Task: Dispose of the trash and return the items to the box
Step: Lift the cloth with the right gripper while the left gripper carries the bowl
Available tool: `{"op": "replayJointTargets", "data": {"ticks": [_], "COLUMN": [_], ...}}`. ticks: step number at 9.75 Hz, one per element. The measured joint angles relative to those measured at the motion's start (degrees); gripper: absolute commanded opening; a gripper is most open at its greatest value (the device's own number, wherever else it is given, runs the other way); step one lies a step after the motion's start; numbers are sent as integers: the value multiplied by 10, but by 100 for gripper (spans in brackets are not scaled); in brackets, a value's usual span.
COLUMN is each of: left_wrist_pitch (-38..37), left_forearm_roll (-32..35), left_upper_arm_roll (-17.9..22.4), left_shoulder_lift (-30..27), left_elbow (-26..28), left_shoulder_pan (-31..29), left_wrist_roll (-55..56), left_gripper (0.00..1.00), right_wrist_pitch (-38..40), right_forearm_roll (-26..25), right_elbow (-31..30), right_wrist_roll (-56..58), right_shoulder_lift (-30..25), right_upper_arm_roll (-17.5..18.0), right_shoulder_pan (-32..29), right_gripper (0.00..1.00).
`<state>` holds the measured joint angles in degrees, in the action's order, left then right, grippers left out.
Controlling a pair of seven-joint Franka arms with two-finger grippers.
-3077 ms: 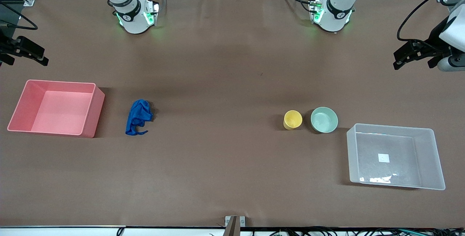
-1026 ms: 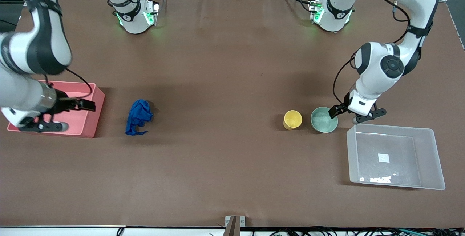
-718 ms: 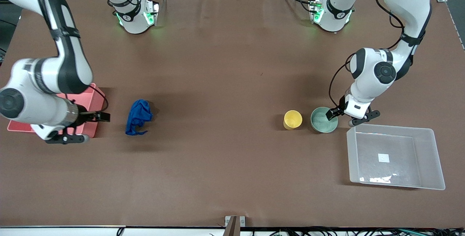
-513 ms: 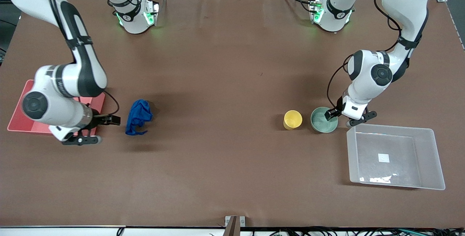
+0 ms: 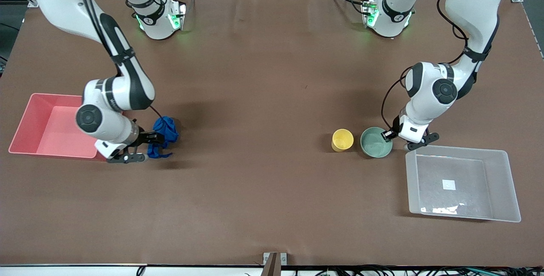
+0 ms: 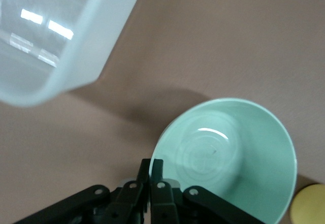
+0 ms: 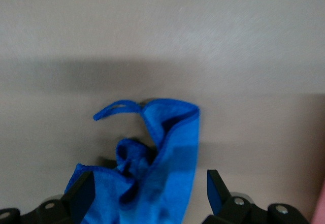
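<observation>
We are working both ends of the table at once. Our right gripper [image 5: 146,146] is sitting low at the blue rag [image 5: 163,133], its fingers [image 7: 216,191] spread wide with the cloth between them and not yet pinched. The rag is lying on the table just beside the pink bin [image 5: 25,118], toward the right arm's end.

Our left gripper [image 5: 389,135] is pressed together on the rim of the green bowl [image 5: 376,142], one finger inside the wall and one outside. The bowl is resting on the table between the yellow cup [image 5: 342,139] and the clear box [image 5: 503,182], close to the box's corner.

We are judging a few risks. Pinching only a fold could let the rag slip out or trail its loose strand [image 7: 116,108] over the bin's edge. The thin-rim hold could let the bowl tilt or slide free on lifting, and swinging low could knock it against the box wall or nudge the cup over.
</observation>
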<state>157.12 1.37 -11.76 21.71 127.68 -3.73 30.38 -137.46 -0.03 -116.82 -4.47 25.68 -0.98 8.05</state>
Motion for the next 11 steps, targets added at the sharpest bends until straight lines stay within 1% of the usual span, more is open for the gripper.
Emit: {"op": "replayJointTargets", "data": {"ticks": [1,2,3,4,5,6,7,9,11], "left_wrist_pitch": [-14,-50,-106,-169,-221,-253,-269,-273,-273], "left_forearm_roll": [0,0,0,0,0,0,1,14,31], "left_upper_arm_roll": [0,0,0,1,1,4,6,9,10], "left_shoulder_lift": [-16,-36,-54,-64,-66,-62,-51,-5,61], "left_elbow": [-15,-38,-74,-123,-172,-211,-241,-289,-339], "left_shoulder_pan": [-1,-2,-3,-5,-9,-15,-25,-68,-123], "left_wrist_roll": [0,0,0,0,-5,-29,-69,-185,-313], "left_gripper": [0,0,0,0,0,0,0,0,0], "right_wrist_pitch": [-20,-29,-30,-31,-38,-51,-63,-65,-64], "right_forearm_roll": [0,0,0,0,0,0,0,0,0], "right_elbow": [-19,-31,-39,-46,-52,-60,-67,-68,-68], "right_wrist_roll": [-5,-12,-24,-37,-47,-51,-51,-52,-52], "right_shoulder_lift": [2,4,4,4,4,4,4,2,0], "right_upper_arm_roll": [0,0,0,1,1,1,1,0,-2], "right_shoulder_pan": [4,5,9,17,26,32,34,35,35], "right_gripper": [97,97,87,62,34,13,5,3,2]}}
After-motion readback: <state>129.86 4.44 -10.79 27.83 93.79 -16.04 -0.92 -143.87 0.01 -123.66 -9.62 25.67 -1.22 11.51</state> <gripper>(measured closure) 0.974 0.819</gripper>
